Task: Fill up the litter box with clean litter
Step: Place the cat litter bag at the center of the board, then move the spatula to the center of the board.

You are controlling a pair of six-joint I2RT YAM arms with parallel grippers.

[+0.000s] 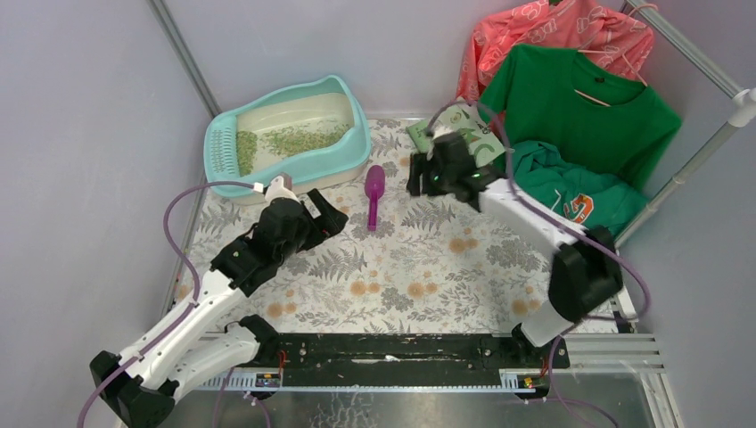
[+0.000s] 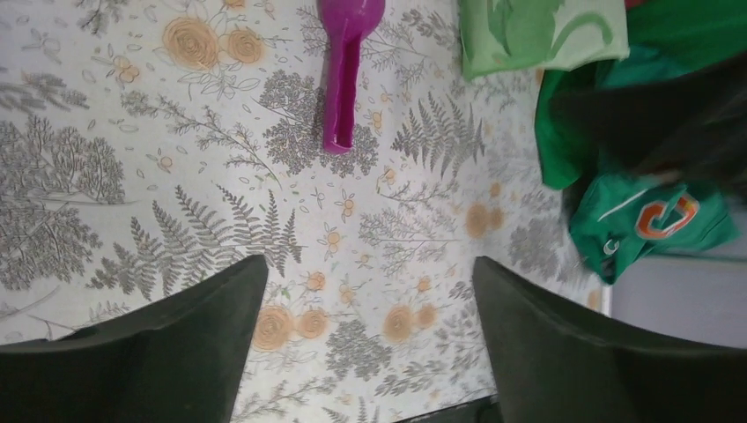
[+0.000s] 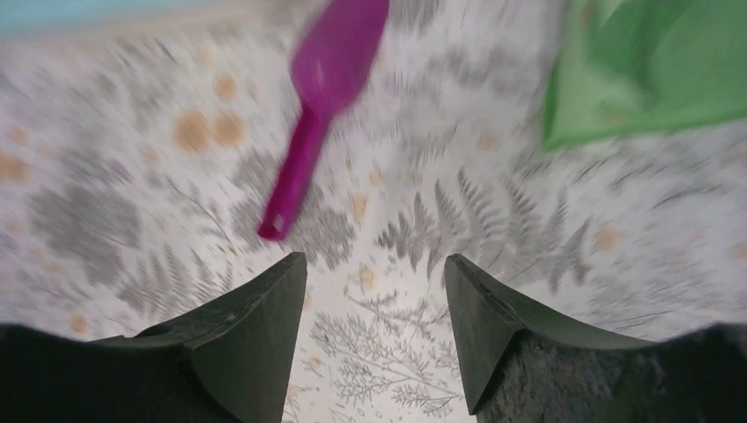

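- A purple scoop [image 1: 374,194] lies flat on the fern-printed tablecloth [image 1: 401,259], between the two grippers and just beside the front right corner of the litter box [image 1: 357,147], its bowl toward the back of the table
- A light green printed bag [image 1: 464,125] lies at the back right, partly hidden behind the right arm in the top view
- Right of the bag, a folded green garment with an orange letter [image 1: 571,192] lies at the table's edge
- Above it, a green T-shirt [image 1: 588,107] and a coral top [image 1: 553,31] hang on a rail
- The left gripper [image 1: 332,218] is held well above the cloth, close to the front wall of the litter box and left of the scoop's handle; its fingers are spread wide with only cloth between them
- The right gripper [image 1: 419,174] hangs right of the scoop and in front of the bag; its wrist view is blurred, but the jaws stand apart with nothing between them
- The litter box stands at the back left, its slotted grate [image 1: 225,147] at the left end
- The clean litter [image 1: 299,138] is spread thinly over the cream basin, thickest near the grate and toward the back, with bare floor showing along the front
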